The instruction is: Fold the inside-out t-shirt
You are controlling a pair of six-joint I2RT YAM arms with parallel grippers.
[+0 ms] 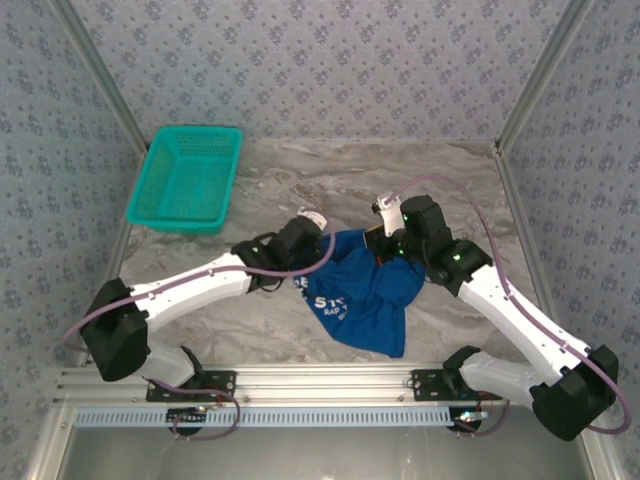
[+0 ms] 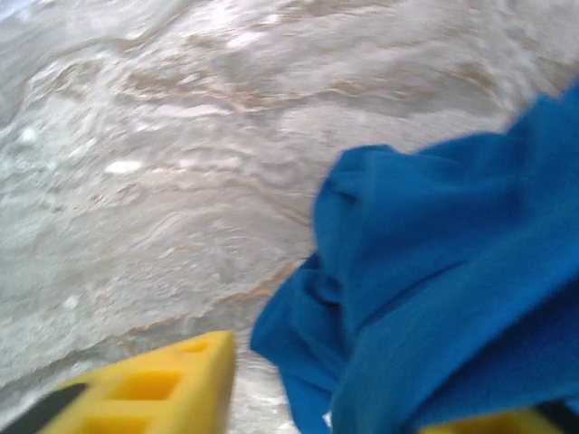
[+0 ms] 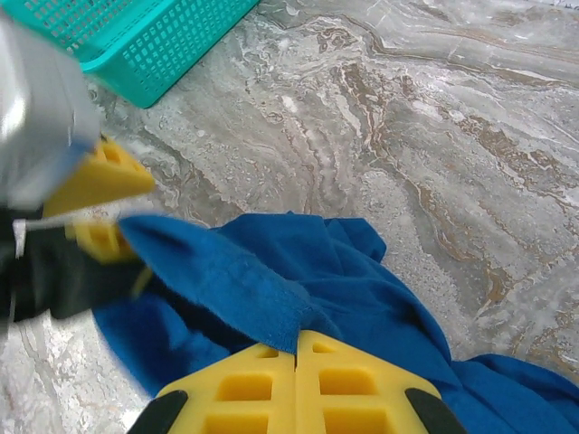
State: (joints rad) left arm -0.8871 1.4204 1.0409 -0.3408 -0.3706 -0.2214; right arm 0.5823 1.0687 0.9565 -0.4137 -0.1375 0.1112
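Yellow pads [image 3: 240, 389] of the right gripper [image 3: 296, 348] pressed together, clenched on a raised fold of the inside-out t-shirt [image 1: 365, 290] — shirt lies crumpled mid-way across the table [image 1: 300, 180], between both arms, pale print showing. Left gripper [image 3: 104, 210] at the shirt's left edge, fingers apart with a blue hem between them; pinched or merely straddled — cannot tell, view blurred. Teal basket [image 1: 185, 178] well apart, far-left corner.

Soft matt blue cloth t-shirt [image 1: 365, 300], smooth marble-look table [image 1: 300, 180], teal plastic mesh basket [image 1: 185, 180]
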